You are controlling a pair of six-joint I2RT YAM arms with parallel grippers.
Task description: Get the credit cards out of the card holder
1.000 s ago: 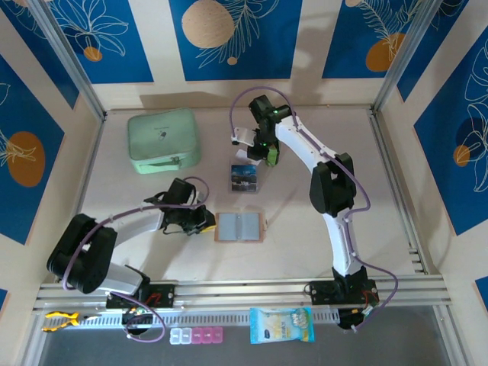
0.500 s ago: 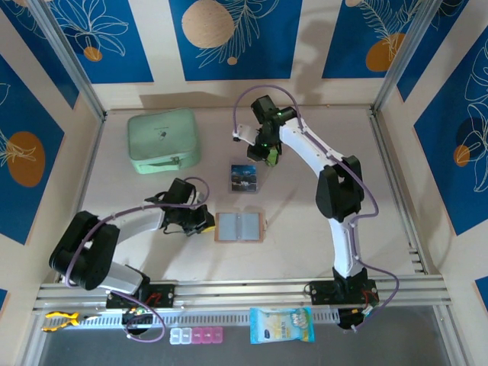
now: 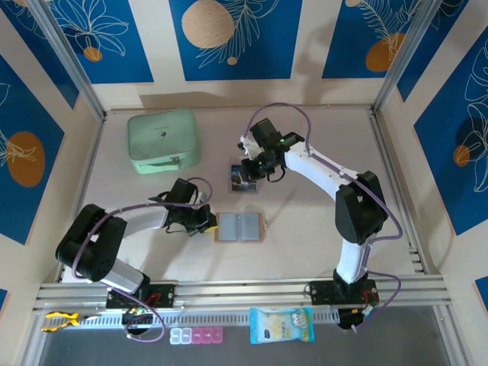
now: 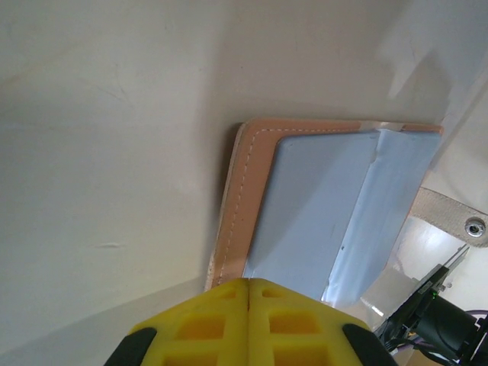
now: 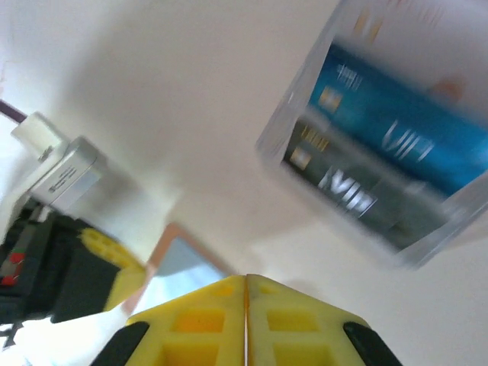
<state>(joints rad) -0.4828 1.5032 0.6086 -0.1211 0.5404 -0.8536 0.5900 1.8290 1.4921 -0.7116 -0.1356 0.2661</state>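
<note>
The card holder (image 3: 240, 227) lies open and flat mid-table, tan-pink rim and grey pockets up; no card shows in its pockets. My left gripper (image 3: 206, 222) is shut with its tips at the holder's left edge; the left wrist view shows the shut yellow tips (image 4: 249, 284) just short of the card holder (image 4: 328, 206). The credit cards (image 3: 244, 178) lie in a clear plastic box behind the holder. My right gripper (image 3: 257, 168) hangs nearly shut over that box. In the right wrist view, a blue card (image 5: 396, 130) and a dark grey card (image 5: 351, 191) sit beyond the nearly shut right gripper (image 5: 245, 278).
A mint-green zip case (image 3: 163, 139) stands at the back left. On the near rail lie a snack bag (image 3: 280, 324), a pill organiser (image 3: 197, 335) and a yellow tool (image 3: 59, 320). Metal frame posts border the table on both sides.
The right arm has swung from behind the clear box down and forward over it, and its jaws have nearly closed. The left gripper has closed fully and stays at the holder's left edge.
</note>
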